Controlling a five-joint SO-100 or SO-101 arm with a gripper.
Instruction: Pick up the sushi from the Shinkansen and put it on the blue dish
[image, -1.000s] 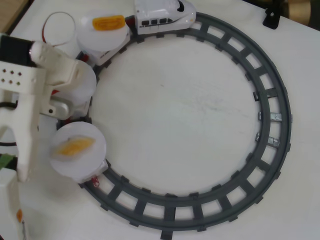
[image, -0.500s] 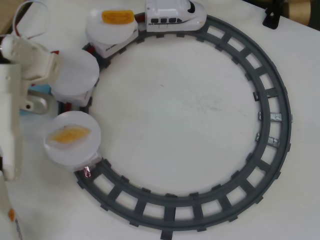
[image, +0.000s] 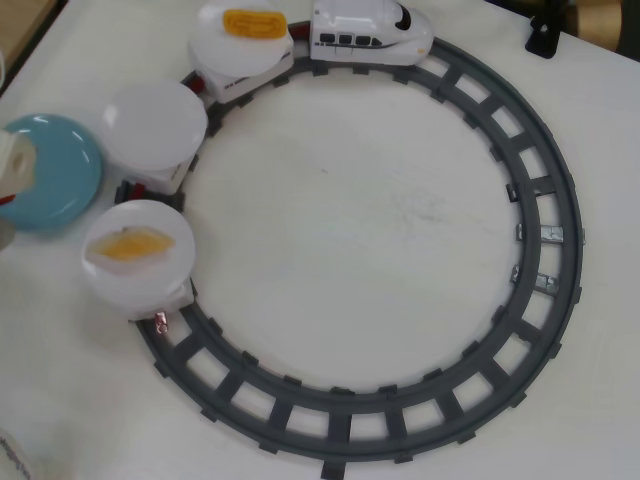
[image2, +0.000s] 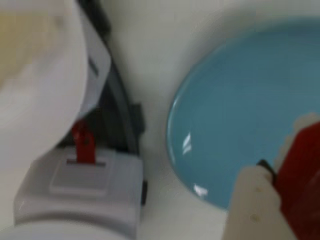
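Your arm has pulled back left since the earlier frame, uncovering the blue dish (image: 50, 175). The gripper (image2: 280, 192) holds the sushi (image2: 300, 185) over that dish. Beyond, the Shinkansen (image: 370, 30) has advanced; release comes next.

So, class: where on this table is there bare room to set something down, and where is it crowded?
The widest free patch is the white table ringed by the grey track. The middle white plate also sits bare. It is crowded at the left, where the blue dish, the Shinkansen cars and the gripper bunch together.
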